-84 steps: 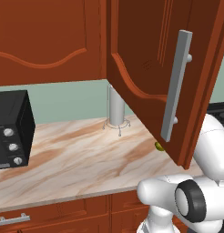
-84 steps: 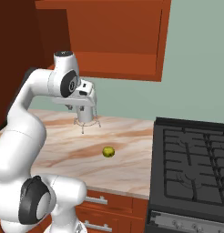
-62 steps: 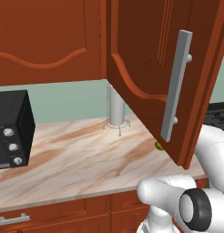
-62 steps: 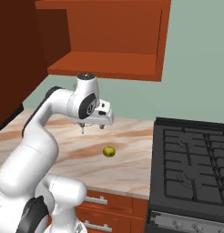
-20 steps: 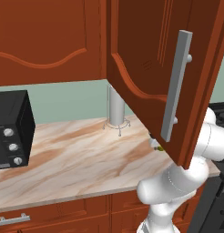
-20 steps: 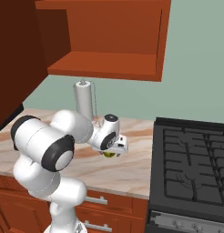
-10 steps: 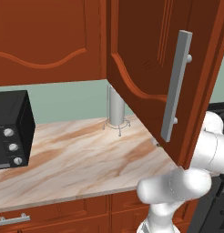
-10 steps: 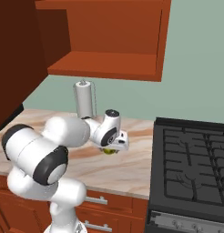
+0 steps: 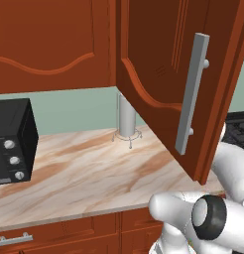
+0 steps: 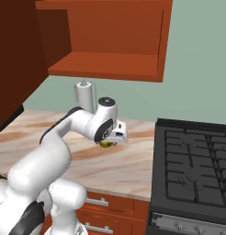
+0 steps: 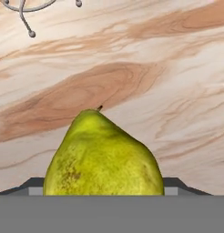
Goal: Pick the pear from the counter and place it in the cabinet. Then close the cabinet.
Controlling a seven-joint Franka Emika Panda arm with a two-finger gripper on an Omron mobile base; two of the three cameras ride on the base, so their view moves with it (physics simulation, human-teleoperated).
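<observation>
Lifted slightly off counter (image 10: 133, 170), pear (image 11: 104, 157) pinched in claw (image 10: 108, 143), cabinet (image 10: 110, 41) open

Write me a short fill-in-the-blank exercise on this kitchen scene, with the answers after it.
1. The gripper holds the ____ above the counter.
2. The cabinet door stands ____.
3. Beside the counter, on the arm's right, sits a black ____.
4. The paper-towel roll stands ____.

Answers: pear; open; stovetop; upright

The pear's (image 11: 104, 157) lower half is cut off, hidden by the gripper in front of it.
</observation>
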